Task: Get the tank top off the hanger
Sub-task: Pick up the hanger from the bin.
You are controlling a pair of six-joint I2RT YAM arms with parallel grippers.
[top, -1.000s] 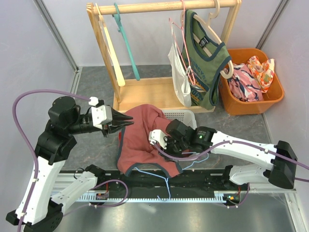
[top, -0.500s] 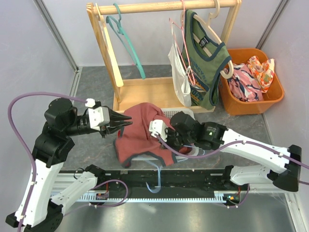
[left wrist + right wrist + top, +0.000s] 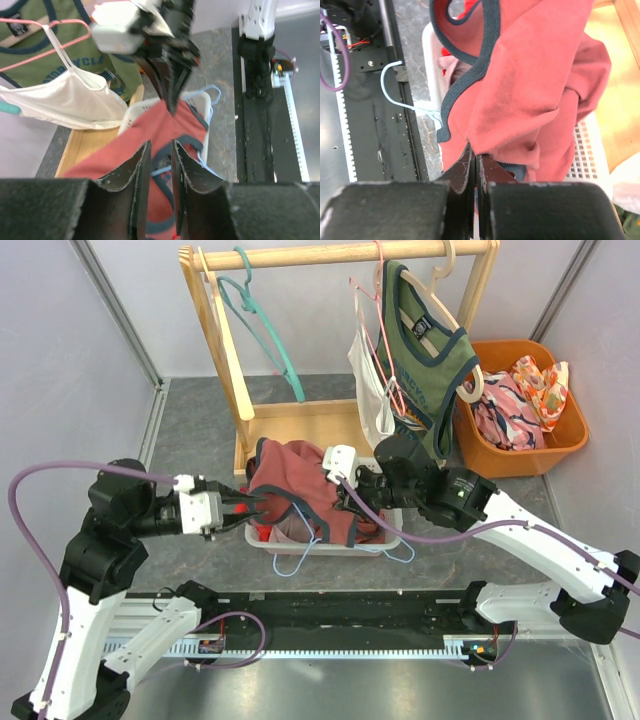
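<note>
Where your right jaws clamp the red navy-trimmed fabric tank top (image 3: 530,75), your left jaws sit narrowly parted against it, and you cannot tell whether they grip; it drapes over the white slatted plastic basket (image 3: 590,150) on the grey surface (image 3: 190,430).

The letters "CYCLE" can be read in pale print on the chest of the green tank top (image 3: 117,70), where the letters "MOTO" before them show too, with only a thin strap of the white camisole (image 3: 55,102) crossing the word. The dark patch (image 3: 15,27) at its neckline cannot be read.
</note>
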